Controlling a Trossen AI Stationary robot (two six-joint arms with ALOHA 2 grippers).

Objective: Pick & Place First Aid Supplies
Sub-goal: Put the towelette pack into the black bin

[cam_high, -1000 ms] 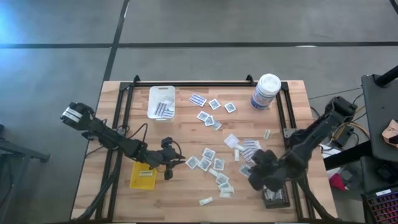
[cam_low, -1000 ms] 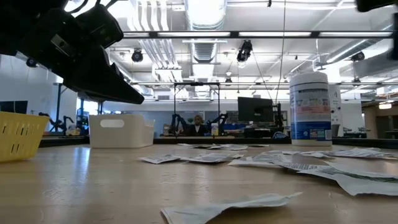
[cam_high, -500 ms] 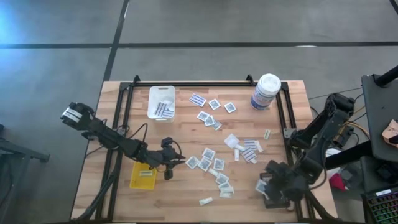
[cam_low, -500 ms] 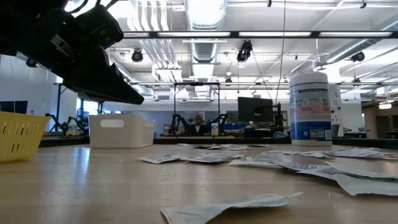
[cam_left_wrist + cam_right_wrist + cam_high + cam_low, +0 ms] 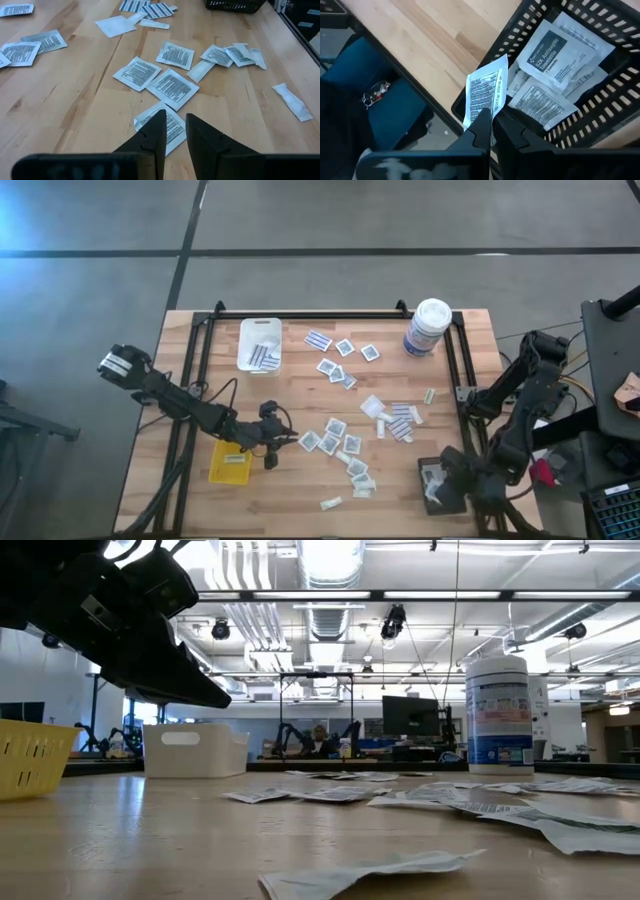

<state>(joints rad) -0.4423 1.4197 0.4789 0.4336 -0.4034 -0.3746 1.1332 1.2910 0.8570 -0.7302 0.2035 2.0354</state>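
Observation:
The first aid supplies [image 5: 340, 442] lie as small flat packets scattered over the middle of the wooden table. My right gripper [image 5: 462, 483] hangs over the black tray [image 5: 432, 468] at the near right corner, shut on a white printed packet [image 5: 482, 92]. Several packets [image 5: 555, 50] lie flat in that tray. My left gripper [image 5: 175, 131] stands a little open well above the table beside the yellow tray [image 5: 228, 463], nothing between its fingers, with a packet [image 5: 172, 85] lying in front of it. In the low view it shows as a dark shape [image 5: 150, 650]. My right gripper pinches the printed packet by one narrow end [image 5: 489, 114] between its two fingers. The fingers slant steeply down from above. The packet sticks out past the fingertips, lifted clear over the black tray's rim [image 5: 470, 102].
A white tray [image 5: 259, 343] with striped strips stands at the far left. A tall white canister [image 5: 428, 327] stands at the far right. Black frame rails run along the table's left, right and far sides.
My right gripper has swung from above the scattered packets toward the table's near right corner, carrying the packet, and has rolled as it went. It now hangs over the black tray. My left gripper has kept still.

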